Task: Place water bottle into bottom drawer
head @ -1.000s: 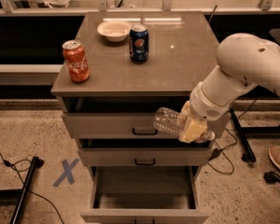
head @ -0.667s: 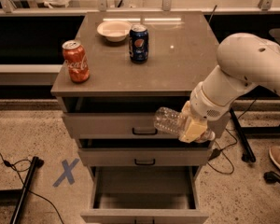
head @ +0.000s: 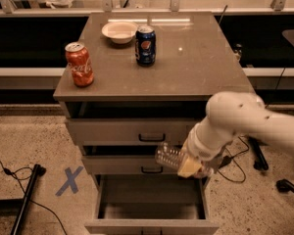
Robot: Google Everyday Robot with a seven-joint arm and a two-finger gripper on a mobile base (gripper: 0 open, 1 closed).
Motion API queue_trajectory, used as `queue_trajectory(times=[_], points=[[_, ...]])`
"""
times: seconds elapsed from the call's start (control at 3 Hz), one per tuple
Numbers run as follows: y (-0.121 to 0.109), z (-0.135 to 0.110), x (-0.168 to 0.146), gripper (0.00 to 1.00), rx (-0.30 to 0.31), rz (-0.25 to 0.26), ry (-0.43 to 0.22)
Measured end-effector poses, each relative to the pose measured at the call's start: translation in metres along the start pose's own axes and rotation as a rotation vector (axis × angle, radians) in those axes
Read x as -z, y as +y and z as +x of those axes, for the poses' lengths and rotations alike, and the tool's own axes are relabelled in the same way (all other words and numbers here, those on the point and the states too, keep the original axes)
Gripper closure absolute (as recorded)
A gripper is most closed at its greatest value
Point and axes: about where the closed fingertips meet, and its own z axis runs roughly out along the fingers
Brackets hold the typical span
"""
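Note:
The water bottle (head: 170, 157) is clear crinkled plastic and lies roughly level, its free end pointing left. My gripper (head: 191, 166) is shut on its right end and holds it in front of the middle drawer, just above the right half of the bottom drawer (head: 151, 212). That drawer is pulled out, and what shows of its plain grey inside holds nothing. My white arm (head: 245, 126) comes in from the right.
On the cabinet top (head: 196, 62) stand a red soda can (head: 79, 64), a blue soda can (head: 145, 45) and a white bowl (head: 119, 32). The two upper drawers have black handles (head: 152, 138). A blue tape X (head: 68, 181) and a black pole (head: 25, 199) lie on the floor at the left.
My arm has lowered the bottle from in front of the top drawer down to the middle drawer, closer to the open bottom drawer. The view has not shifted.

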Motion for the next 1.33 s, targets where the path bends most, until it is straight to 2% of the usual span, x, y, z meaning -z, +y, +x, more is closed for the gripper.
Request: queue_trajectory(times=[0.33, 0.67, 1.0, 1.33], points=[[-0.006, -0.001, -0.009, 1.00, -0.019, 0.044, -0.018], [-0.006, -0.001, -0.009, 1.00, -0.020, 0.044, -0.018], [-0.007, 0.009, -0.039, 1.00, -0.052, 0.049, -0.012], [-0.008, 0.023, -0.110, 1.00, -0.040, 0.102, -0.081]])
